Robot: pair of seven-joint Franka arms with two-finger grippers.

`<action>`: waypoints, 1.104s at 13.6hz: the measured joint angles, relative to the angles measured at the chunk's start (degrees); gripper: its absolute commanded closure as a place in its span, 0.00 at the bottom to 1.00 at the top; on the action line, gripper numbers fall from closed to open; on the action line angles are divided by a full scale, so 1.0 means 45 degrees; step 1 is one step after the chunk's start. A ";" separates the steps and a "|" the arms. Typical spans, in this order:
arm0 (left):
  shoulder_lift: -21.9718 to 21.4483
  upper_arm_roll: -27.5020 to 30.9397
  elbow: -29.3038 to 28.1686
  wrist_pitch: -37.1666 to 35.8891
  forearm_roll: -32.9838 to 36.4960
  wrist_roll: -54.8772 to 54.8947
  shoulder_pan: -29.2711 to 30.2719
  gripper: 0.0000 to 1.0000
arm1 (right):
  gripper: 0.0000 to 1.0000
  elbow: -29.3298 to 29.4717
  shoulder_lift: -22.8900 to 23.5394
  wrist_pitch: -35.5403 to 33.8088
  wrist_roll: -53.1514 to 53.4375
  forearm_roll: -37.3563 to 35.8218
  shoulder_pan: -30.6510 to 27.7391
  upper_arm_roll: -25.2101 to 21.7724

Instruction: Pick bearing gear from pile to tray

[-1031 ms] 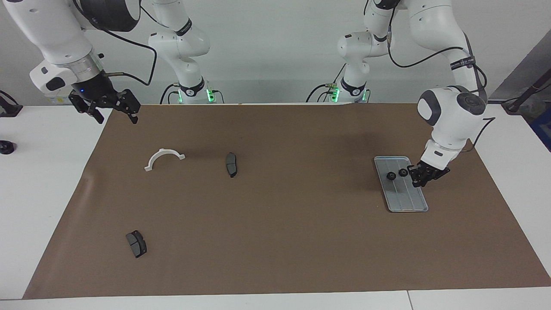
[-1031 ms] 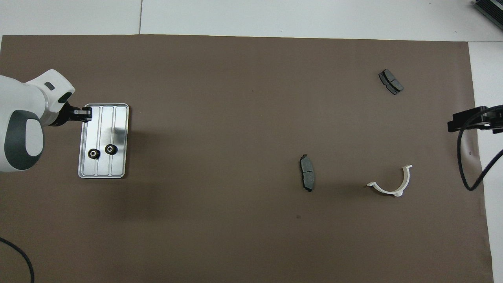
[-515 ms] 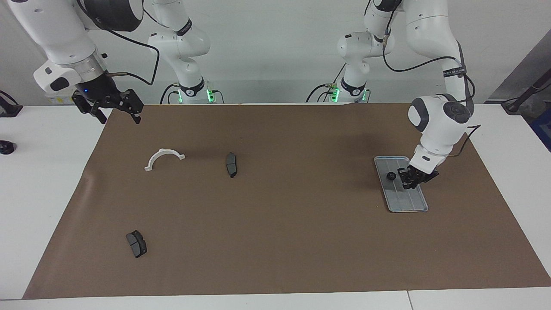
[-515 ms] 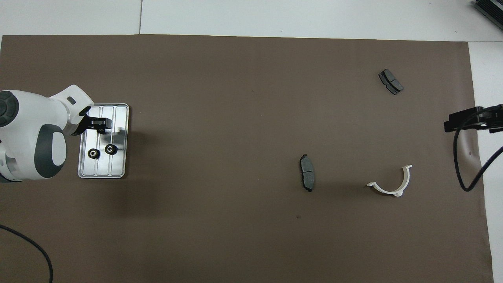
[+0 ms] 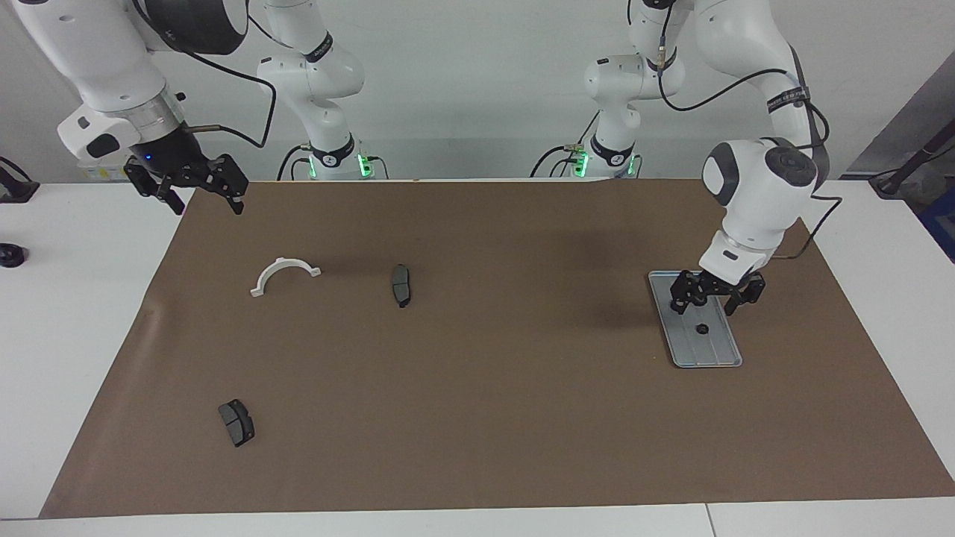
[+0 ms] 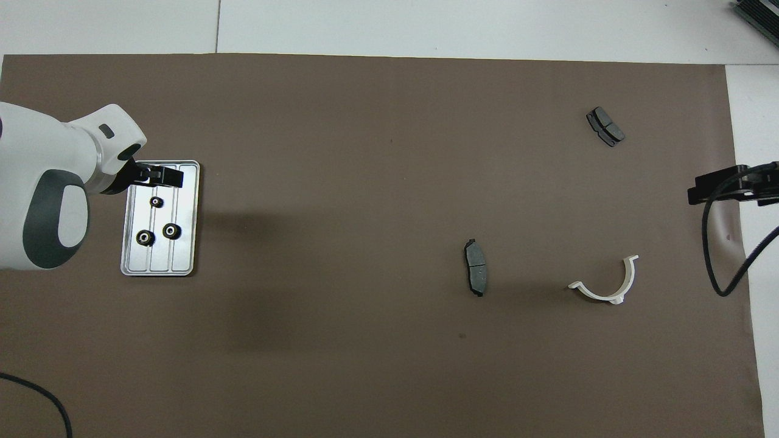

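The left hand [image 5: 710,297] hangs just above the tray [image 6: 187,255], fingers spread and holding nothing; a moment ago they were pinched shut beside the tray's edge. A third small black gear [image 6: 156,201] now lies flat on the tray, hole upward, which was not there before. Two more gears [image 6: 145,238] [image 6: 172,230] sit side by side nearer the robots (the hand hides them in the facing view). The tray rests on the brown mat [image 5: 477,447] at the left arm's end of the tabletop, its long axis and ridges running away from the robots. No writing on it is legible. The right hand [image 5: 195,188] waits, spread, over the mat's edge at its own end. The white bracket [image 5: 284,274] and both brake pads [image 5: 401,285] [image 5: 236,422] lie unmoved.
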 measured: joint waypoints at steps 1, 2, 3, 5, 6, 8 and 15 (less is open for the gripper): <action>-0.0352 -0.0005 0.0032 -0.0361 0.0000 -0.0016 -0.0228 0.00 | 0.00 0.0000 0.0000 0.0000 0.0000 0.0000 0.0000 0.0000; -0.0669 -0.0019 0.0037 -0.0494 0.0000 -0.0026 -0.0372 0.00 | 0.00 0.0000 0.0000 0.0000 0.0000 0.0000 0.0000 0.0000; -0.0991 -0.0017 0.0053 -0.0624 0.0000 -0.0026 -0.0419 0.00 | 0.00 0.0000 0.0000 0.0000 0.0000 0.0000 0.0000 0.0000; -0.1682 0.0119 0.0262 -0.1390 0.0000 -0.0013 -0.0406 0.00 | 0.00 0.0000 -0.0002 0.0000 0.0000 0.0000 0.0000 0.0000; -0.1985 0.0188 0.0624 -0.2136 0.0000 -0.0005 -0.0399 0.00 | 0.00 0.0000 -0.0003 0.0000 0.0000 0.0000 0.0000 0.0000; -0.2313 0.0197 0.1905 -0.3988 -0.0002 -0.0004 -0.0400 0.00 | 0.00 0.0000 -0.0006 0.0000 0.0000 0.0000 0.0000 0.0000; -0.2179 0.0110 0.4708 -0.7766 -0.0097 0.0000 -0.0416 0.00 | 0.00 0.0000 -0.0006 0.0000 0.0000 0.0000 0.0000 0.0000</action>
